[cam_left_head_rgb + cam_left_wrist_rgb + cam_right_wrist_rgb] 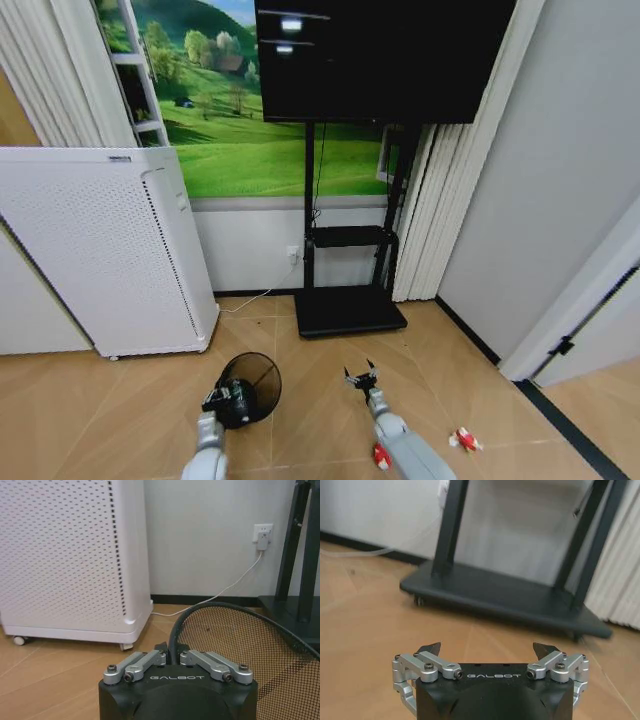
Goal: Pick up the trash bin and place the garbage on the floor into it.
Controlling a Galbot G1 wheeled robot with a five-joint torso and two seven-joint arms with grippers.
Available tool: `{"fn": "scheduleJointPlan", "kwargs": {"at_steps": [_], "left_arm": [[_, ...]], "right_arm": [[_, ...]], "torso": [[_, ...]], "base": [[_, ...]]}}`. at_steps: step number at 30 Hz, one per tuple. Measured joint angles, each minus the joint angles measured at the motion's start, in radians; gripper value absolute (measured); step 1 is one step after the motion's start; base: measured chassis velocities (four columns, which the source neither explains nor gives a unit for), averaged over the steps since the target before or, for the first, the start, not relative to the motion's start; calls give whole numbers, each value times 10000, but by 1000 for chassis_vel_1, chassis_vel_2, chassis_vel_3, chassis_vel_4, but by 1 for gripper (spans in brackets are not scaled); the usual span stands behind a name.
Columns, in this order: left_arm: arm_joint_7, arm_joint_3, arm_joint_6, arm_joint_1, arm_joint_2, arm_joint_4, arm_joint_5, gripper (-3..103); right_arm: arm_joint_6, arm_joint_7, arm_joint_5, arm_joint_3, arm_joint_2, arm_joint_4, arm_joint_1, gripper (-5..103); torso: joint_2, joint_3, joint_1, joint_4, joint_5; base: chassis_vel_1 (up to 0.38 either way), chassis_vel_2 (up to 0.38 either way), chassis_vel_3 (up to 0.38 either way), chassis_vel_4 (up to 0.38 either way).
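Left claw (pixel 172 657) gripping trash bin (pixel 250 650) rim

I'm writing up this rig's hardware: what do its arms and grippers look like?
Both arms are light grey. The left gripper and right gripper match: a black body printed GALBOT in white, silver metal linkages with dark screws, and black pointed fingertips.

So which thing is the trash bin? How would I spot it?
Find the big white air purifier against the wall. Above the wooden floor in front of it, to the right, is the trash bin, gripped at its rim by the left gripper. It is small, round, black see-through mesh, unlike the tall white box.
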Motion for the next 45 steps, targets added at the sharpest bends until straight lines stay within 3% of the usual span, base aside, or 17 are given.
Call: {"fn": "scheduleJointPlan", "kwargs": {"at_steps": [9,17,23,28,45], "left_arm": [[273,-977,-839,1439,511,-472,-1196,6],[345,-1460,-1019,1400,801,-451,-1301,6],[361,-1420,-1005,1301,766,-412,-1251,6],[380,-1302,-982,1272,638,-394,-1129,6],[348,-1328,-862,1194,657,-576,-1115,6]], "right_arm": [[-49,-284,-742,253,-411,167,-1557,100],[-7,-276,-1734,195,-32,-71,-2269,100],[-385,230,-2231,331,298,-96,-2339,100],[-587,764,-2256,567,363,-370,-2022,100],[-1157,852,-1745,600,49,-612,-2128,100]], "torso": [[1,-3,-3,7,-8],[1,-1,-2,5,-4],[1,0,-2,5,-5],[0,0,0,5,-5],[0,1,0,4,-3]], "base": [[0,0,0,0],[0,0,0,0],[0,0,0,0],[0,0,0,0],[0,0,0,0]]}}
